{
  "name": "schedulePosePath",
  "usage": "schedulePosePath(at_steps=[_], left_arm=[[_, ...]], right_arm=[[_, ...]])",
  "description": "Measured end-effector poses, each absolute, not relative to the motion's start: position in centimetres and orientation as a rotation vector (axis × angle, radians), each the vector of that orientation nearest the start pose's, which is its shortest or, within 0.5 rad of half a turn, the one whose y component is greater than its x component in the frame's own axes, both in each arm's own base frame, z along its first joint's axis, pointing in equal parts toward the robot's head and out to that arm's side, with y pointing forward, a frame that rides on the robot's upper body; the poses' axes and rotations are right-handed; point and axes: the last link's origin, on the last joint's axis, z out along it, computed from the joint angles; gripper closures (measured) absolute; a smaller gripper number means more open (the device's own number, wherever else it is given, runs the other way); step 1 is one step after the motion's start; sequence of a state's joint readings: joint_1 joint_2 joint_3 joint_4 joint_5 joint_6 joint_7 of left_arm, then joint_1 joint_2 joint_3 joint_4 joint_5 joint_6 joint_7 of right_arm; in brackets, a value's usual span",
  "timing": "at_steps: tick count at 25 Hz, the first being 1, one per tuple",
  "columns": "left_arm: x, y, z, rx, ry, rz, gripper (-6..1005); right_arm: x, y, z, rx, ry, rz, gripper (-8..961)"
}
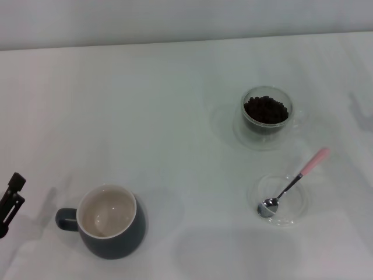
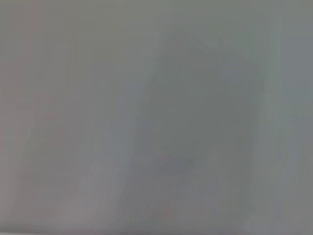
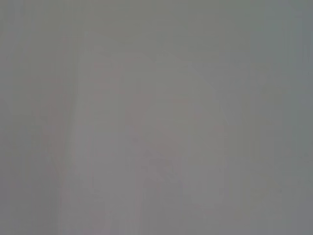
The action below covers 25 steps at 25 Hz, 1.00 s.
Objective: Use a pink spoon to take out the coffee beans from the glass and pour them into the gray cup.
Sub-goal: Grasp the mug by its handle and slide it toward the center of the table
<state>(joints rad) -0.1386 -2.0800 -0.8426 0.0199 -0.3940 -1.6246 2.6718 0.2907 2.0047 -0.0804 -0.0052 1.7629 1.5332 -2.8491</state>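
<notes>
One gray cup (image 1: 111, 228), one glass (image 1: 266, 115) of coffee beans (image 1: 266, 109), one pink spoon (image 1: 294, 181), one clear dish (image 1: 298, 211)

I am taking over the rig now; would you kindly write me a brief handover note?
Left gripper: at the table's left edge near the gray cup, holding nothing. Right gripper: out of view.
Pink spoon: bowl in the shallow clear dish, handle on its rim.
Coffee beans: all in the glass, far right.
Gray cup: empty.
Done: nothing.
Left: grasp spoon, scoop, pour.
</notes>
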Motion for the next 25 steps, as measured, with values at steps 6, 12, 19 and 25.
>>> schedulePosePath(at_steps=[6,12,19,25], left_arm=[[-35.6,18.7,-2.4,-1.848,-0.604,-0.917,243],[-35.3,18.7,-2.6,-1.854,-0.602,-0.927,244],[-35.4,16.8,-3.1,-1.885,-0.617,-0.926,244],[-35.5,14.5,-3.6,-1.918,-0.633,-0.921,243]], right_arm=[[37.3,26.4,5.8,-1.487,0.379,0.763,212],[37.2,26.5,5.8,-1.496,0.374,0.759,211],[37.3,26.4,6.0,-1.486,0.370,0.756,211],[37.4,26.7,6.8,-1.481,0.336,0.741,210]])
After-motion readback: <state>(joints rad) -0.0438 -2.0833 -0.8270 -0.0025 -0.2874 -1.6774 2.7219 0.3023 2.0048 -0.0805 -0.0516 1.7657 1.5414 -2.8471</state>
